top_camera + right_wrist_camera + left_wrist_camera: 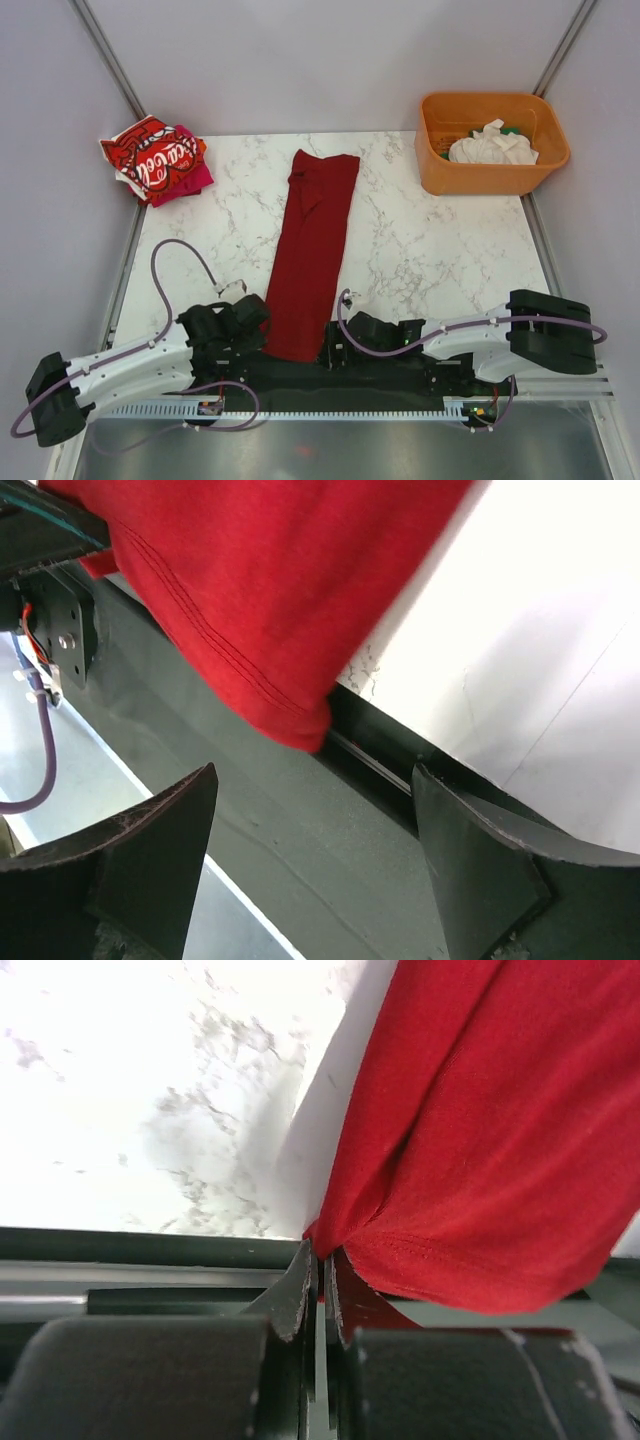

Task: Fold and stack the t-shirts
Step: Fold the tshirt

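A dark red t-shirt (315, 245) lies as a long narrow strip down the middle of the marble table (440, 250). My left gripper (258, 328) is at its near left corner and, in the left wrist view, is shut (322, 1260) on the bunched hem of the shirt (480, 1160). My right gripper (348, 335) sits by the near right corner. Its jaws stand open (315, 780) just below the hanging hem corner (290, 610), with nothing between them. A folded bright red tee with white lettering (152, 158) lies on a magenta one (196, 180) at the far left.
An orange tub (490, 178) at the far right corner holds a crumpled white t-shirt (492, 146) and something green. A black strip (330, 385) runs along the table's near edge under both grippers. Grey walls close in the sides and back.
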